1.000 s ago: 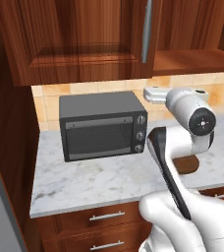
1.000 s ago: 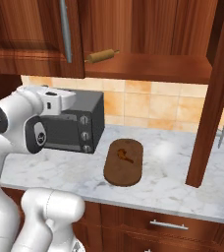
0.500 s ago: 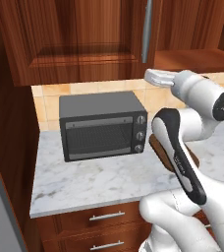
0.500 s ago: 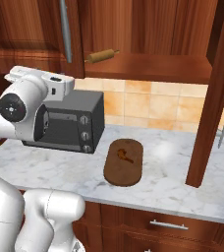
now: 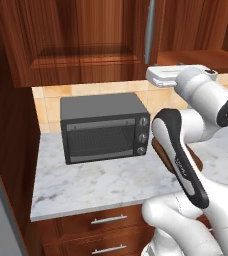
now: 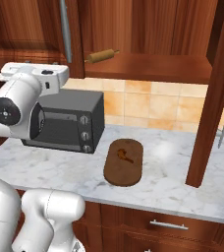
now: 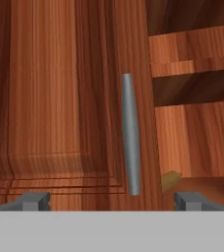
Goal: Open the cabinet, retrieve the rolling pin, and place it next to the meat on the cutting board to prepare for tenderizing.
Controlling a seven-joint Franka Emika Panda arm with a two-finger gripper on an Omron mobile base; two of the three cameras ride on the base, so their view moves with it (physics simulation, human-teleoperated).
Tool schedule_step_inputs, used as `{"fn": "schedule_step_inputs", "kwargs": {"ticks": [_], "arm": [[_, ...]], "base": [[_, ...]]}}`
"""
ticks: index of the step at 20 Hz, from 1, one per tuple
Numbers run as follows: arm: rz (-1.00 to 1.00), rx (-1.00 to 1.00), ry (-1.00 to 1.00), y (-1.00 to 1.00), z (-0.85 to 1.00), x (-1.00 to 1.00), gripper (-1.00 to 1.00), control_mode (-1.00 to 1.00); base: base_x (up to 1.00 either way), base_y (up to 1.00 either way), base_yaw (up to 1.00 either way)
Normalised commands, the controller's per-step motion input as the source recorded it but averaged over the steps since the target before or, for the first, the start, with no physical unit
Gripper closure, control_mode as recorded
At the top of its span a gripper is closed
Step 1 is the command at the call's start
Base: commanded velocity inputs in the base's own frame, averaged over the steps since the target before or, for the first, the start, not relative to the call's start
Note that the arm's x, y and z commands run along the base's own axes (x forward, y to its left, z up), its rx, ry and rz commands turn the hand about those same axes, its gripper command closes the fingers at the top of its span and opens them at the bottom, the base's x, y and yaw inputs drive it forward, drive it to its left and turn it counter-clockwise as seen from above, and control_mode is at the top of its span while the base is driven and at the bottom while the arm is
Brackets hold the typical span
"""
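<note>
A kitchen of reddish-brown wood over a marble desk [image 6: 173, 177], and the cabinet [image 6: 148, 29] across the top of the right base view stands with its right door [image 6: 214, 98] swung out at the right edge, the shelf bare to see. There's the rolling pin [image 6: 102, 55], lying on that shelf at upper centre, just right of the closed left door's silver handle [image 6: 65, 30]. Below, at lower centre, the cutting board [image 6: 125, 162] sits flat on the desk with the meat [image 6: 124, 154] on its upper half, right beside the toaster oven [image 6: 65, 120]. The tool [image 7: 114, 199] is spread wide and carries nothing, its tips at the bottom of the hand view, aimed at the closed left door and that handle [image 7: 129, 133], with a tan end of the pin [image 7: 170, 179] peeking at lower right. Here's the worry, as I read it: the hand is lined up on the door, not the opening, so a straight push forward could strike the handle or door edge. Coming in at the pin's very end risks rolling it deeper along the shelf. And on the way down, the open door and the oven crowd the path to the board.
</note>
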Motion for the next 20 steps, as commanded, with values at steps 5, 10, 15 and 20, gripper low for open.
{"fn": "schedule_step_inputs", "kwargs": {"ticks": [5, 10, 15, 20], "arm": [[0.00, 0.00, 0.00, 0.00, 0.00, 0.00, -1.00, -1.00], [0.00, 0.00, 0.00, 0.00, 0.00, 0.06, -1.00, -1.00], [0.00, 0.00, 0.04, 0.02, 0.00, 0.37, -1.00, -1.00], [0.00, 0.00, 0.11, 0.00, 0.05, 0.43, -1.00, -1.00]], "base": [[0.00, 0.00, 0.00], [0.00, 0.00, 0.00], [0.00, 0.00, 0.00], [0.00, 0.00, 0.00]]}}
